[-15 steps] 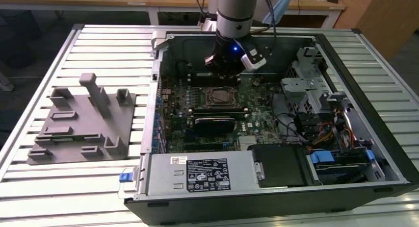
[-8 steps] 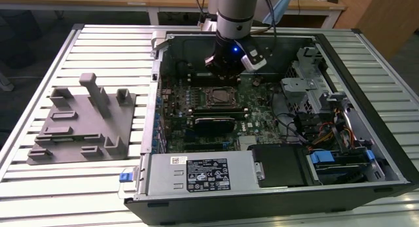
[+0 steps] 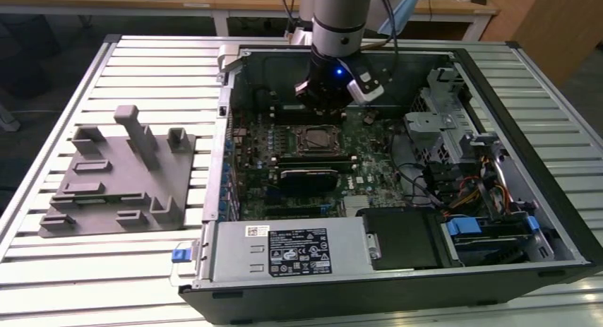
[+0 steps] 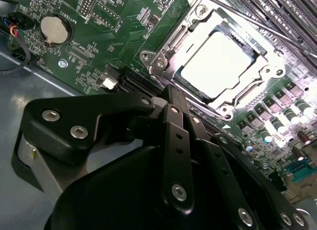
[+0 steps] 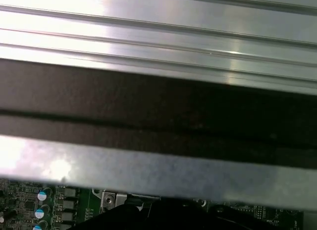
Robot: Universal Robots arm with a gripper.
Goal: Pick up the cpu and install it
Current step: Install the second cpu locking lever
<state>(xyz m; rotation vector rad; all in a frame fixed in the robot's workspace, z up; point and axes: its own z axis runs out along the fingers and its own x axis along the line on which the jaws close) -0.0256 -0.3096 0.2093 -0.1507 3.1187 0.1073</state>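
cpu [image 4: 219, 64] sits in the socket frame [image 4: 163, 56] on the mobo. end effector [image 3: 325, 94] hovers just beside it, fingers closed, empty.

Case wall [image 5: 158, 116] above green board [image 5: 29, 202] w/ capacitors.

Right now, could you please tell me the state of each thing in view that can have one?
cpu: seated in the socket, top bare.
socket frame: around the cpu, on the motherboard.
claw: above the board beside the socket, holding nothing.
case: lying on its side, panel off.
tray: on the table beside the case, no cpu on it.
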